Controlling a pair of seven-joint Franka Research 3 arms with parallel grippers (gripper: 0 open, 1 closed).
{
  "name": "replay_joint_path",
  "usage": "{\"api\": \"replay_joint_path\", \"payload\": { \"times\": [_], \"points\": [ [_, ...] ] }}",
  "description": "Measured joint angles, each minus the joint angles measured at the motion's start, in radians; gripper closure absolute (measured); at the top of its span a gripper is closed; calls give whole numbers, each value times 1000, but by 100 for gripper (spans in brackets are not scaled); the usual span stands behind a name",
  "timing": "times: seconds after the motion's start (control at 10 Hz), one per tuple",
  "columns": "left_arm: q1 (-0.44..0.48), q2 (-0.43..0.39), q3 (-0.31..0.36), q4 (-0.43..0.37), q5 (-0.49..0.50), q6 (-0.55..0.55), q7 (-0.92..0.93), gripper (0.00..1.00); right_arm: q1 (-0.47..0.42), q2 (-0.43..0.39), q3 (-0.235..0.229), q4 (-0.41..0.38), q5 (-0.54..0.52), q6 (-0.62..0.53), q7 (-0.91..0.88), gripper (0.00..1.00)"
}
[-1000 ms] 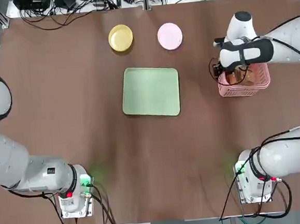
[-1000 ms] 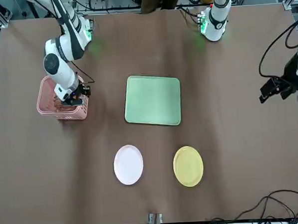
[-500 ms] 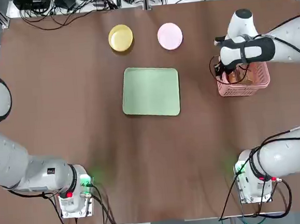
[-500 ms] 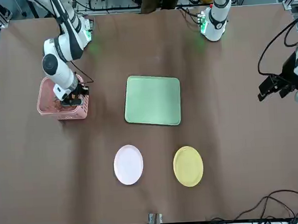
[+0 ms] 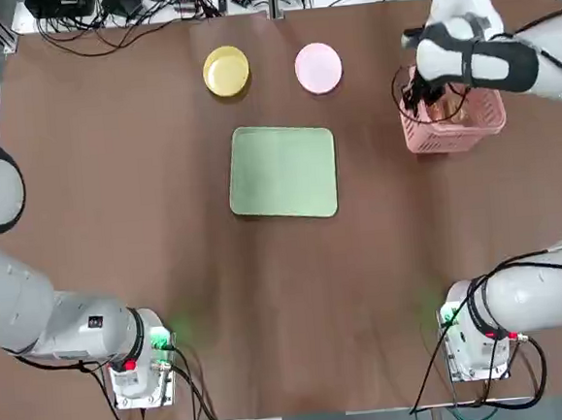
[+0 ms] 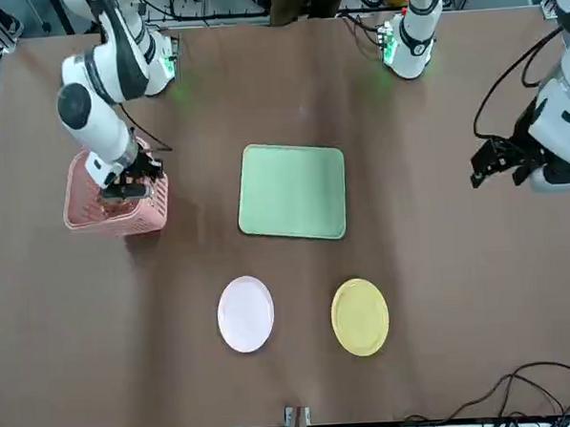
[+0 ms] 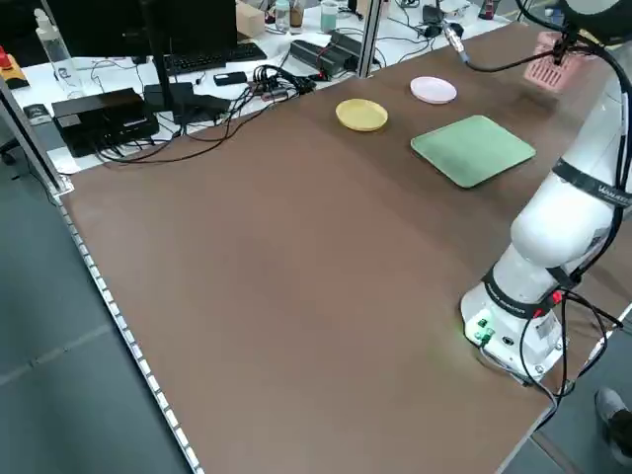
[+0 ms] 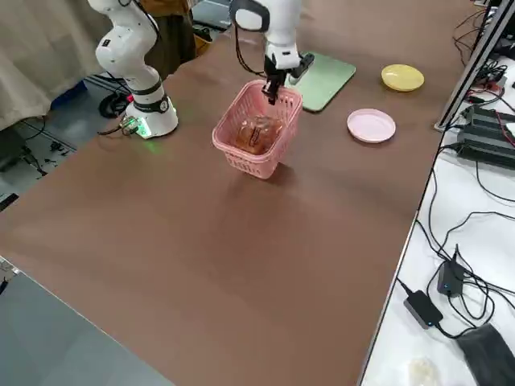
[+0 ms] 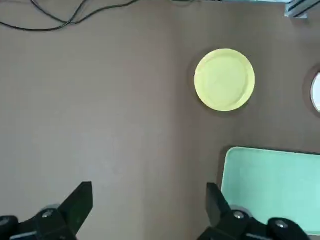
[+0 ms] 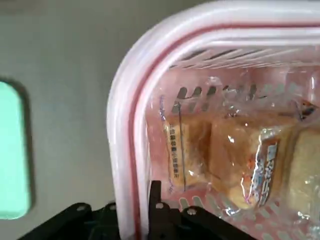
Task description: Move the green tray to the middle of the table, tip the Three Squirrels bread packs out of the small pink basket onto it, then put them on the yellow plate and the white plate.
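My right gripper [image 5: 416,92] is shut on the near-left rim of the small pink basket [image 5: 455,138] and holds it off the table at the far right. The right wrist view shows its fingers [image 10: 155,200] pinching the basket's rim [image 10: 125,100], with the Three Squirrels bread packs [image 10: 240,160] lying inside. The green tray [image 5: 283,171] lies flat at the table's middle. Beyond it sit the yellow plate [image 5: 225,70] and the white plate [image 5: 317,67], both bare. My left gripper [image 6: 497,159] hangs open and empty high over the left side.
Both arm bases [image 5: 137,362] [image 5: 476,336] stand at the near edge with green lights on. Cables and electronics [image 5: 128,3] crowd the bench past the far edge. Bare brown tabletop [image 5: 116,213] surrounds the tray.
My right gripper finished shutting on the basket's rim and raised the basket off the table, shifting it slightly toward the far edge. The left arm drifted a little.
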State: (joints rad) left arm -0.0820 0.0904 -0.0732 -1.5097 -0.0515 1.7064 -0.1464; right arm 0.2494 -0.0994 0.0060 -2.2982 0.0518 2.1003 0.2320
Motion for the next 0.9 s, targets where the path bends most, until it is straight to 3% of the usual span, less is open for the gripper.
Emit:
{"api": "replay_joint_path", "payload": {
  "times": [0.2,0.5,0.6,0.8,0.9],
  "points": [
    [-1,1,-27,0,0,-6,-1,0,30,-6,2,145,107,-127,13,93],
    [0,17,-28,-2,0,-9,-1,0,117,-5,24,224,235,-127,72,93],
    [1,20,-28,-2,0,-9,-1,0,97,-4,89,233,300,-91,75,93],
    [2,21,-27,-2,0,-9,-1,0,-22,15,313,235,389,18,84,93],
    [2,21,-27,-2,0,-9,-1,0,-52,41,394,235,424,80,90,93]
  ]
}}
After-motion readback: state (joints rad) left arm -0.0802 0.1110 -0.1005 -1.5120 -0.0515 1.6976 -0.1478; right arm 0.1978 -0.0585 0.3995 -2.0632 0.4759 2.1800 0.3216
